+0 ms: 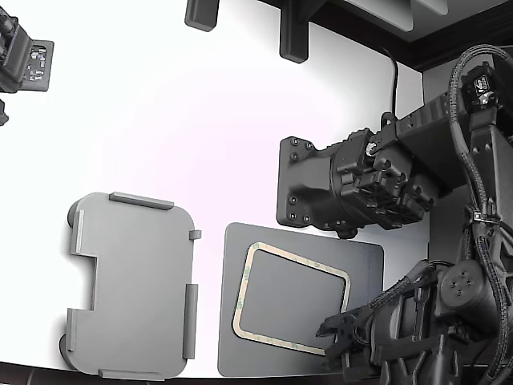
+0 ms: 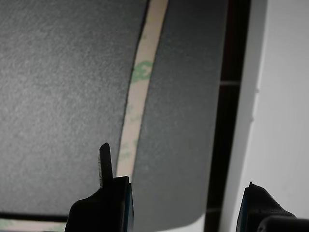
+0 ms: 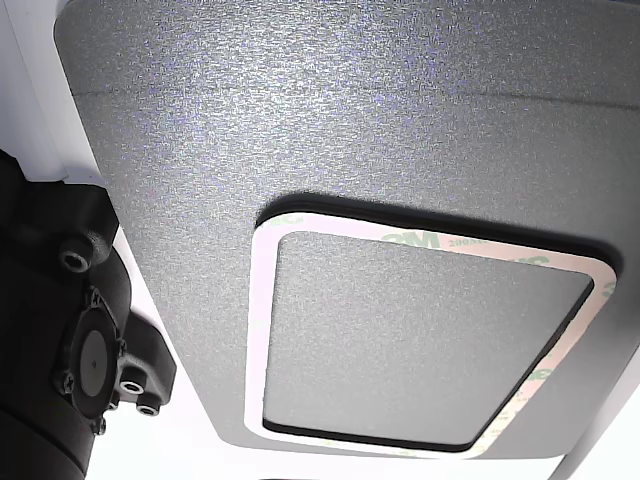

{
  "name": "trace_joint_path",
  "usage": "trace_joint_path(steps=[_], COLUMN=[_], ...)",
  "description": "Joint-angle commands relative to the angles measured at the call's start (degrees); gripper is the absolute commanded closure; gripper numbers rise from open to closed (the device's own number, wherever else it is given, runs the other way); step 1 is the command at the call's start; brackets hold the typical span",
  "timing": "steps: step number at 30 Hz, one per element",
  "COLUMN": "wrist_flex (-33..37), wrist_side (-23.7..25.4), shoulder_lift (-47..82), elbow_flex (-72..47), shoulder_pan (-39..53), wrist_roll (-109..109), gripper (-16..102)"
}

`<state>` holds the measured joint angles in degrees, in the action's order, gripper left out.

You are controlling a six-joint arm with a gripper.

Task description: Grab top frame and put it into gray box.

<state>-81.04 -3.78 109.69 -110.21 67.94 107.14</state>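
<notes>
- The arm (image 1: 449, 313) reaches in low from the exterior view's right, wrist bent down over the mat's near corner.
- The gripper (image 2: 183, 193) hangs with jaws spread apart, one finger (image 2: 105, 164) just over the frame's strip, holding nothing.
- The frame (image 1: 292, 297) lies flat on the dark mat (image 1: 365, 265).
- The gray box (image 1: 132, 285) sits beside the mat, toward the exterior view's left, on the white table (image 1: 200, 120).

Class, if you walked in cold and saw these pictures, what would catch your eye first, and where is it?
First, the beige top frame lying flat on a dark gray mat near the table's front edge. To the exterior view's left sits the light gray box, nothing in it. The open gripper hovers at the frame's edge.
</notes>
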Motion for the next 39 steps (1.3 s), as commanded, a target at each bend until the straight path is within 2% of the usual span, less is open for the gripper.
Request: trace_joint_path(steps=[1,3,4,7,8,9,10,15,25,28,35,39], wrist_flex=[6.9,8.3,7.7,4.7,4.2,4.1,4.2,-1.8,0.2,1.7,1.2,1.3], wrist_side=[1.3,2.7,2.4,0.9,0.8,0.2,-0.2,3.3,5.2,5.8,5.3,6.4], shoulder_lift=[3.3,3.2,2.5,0.2,-0.4,-0.8,-1.0,-7.9,-13.9,-14.5,-16.4,-18.3], elbow_flex=[-3.4,-4.2,-3.7,-1.3,-0.7,-0.1,0.6,7.0,6.4,6.2,6.9,7.2], shoulder_pan=[2.4,4.6,4.7,4.7,5.0,5.3,5.5,8.3,10.6,11.9,14.0,15.4], wrist_roll=[-11.7,-14.6,-15.3,-18.2,-19.2,-20.7,-22.0,-23.6,-27.5,-29.4,-31.6,-32.1], gripper=[8,12,8,-12,-14,-14,-9,-14,-14,-9,-8,-1])
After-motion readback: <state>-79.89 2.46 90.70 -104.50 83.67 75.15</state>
